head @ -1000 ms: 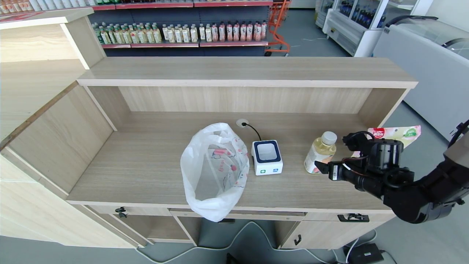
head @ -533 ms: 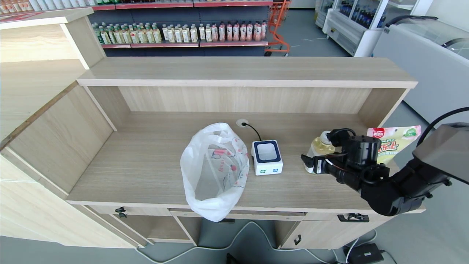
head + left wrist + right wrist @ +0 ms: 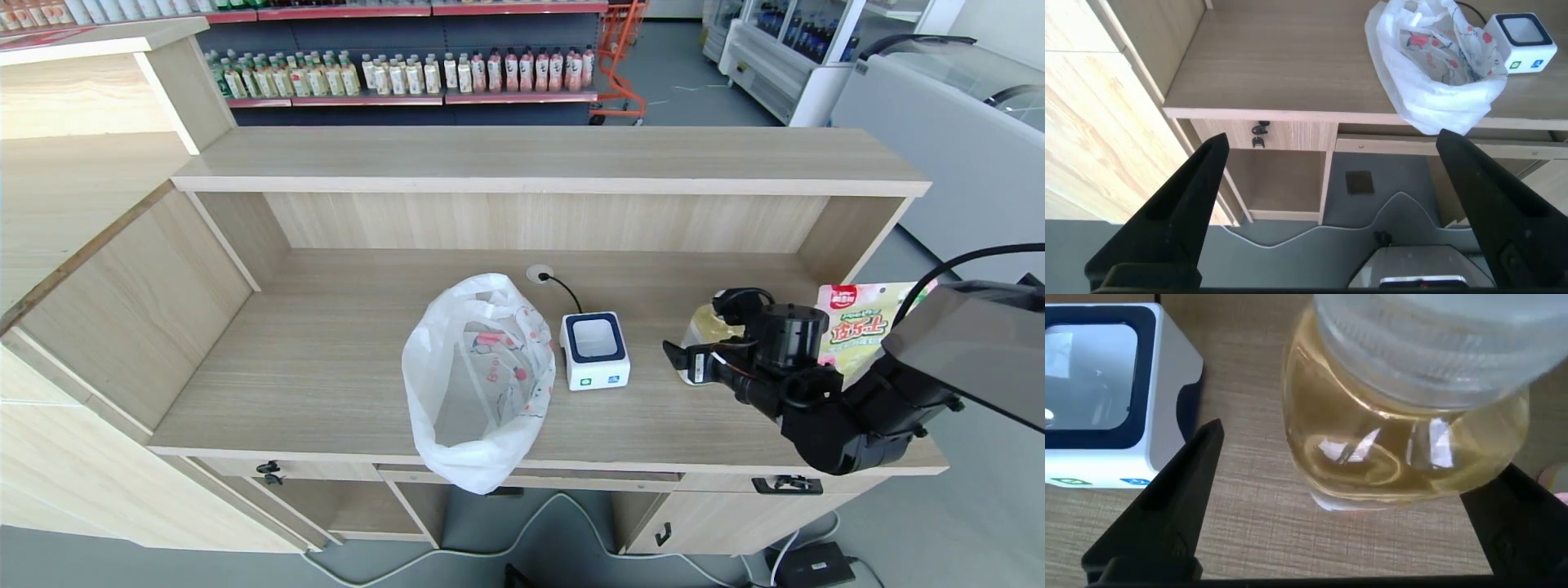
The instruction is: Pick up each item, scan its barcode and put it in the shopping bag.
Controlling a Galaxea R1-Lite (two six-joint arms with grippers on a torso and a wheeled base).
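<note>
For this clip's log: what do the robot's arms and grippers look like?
The right arm is black with rounded joints, a cylindrical wrist housing, looping black cables and a flat grey cover farther up. The right gripper and left gripper both have flat, black, wedge-shaped fingers.

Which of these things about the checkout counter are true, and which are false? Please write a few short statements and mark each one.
1. The bottle stands upright on the counter. True.
2. The scanner lies inside the shopping bag. False: it sits on the counter, between the bag and the bottle.
3. The right gripper is open, with one finger on each side of the bottle. True.
4. The left gripper holds the snack pouch. False: it is open and empty, and the pouch is at the counter's right end.
</note>
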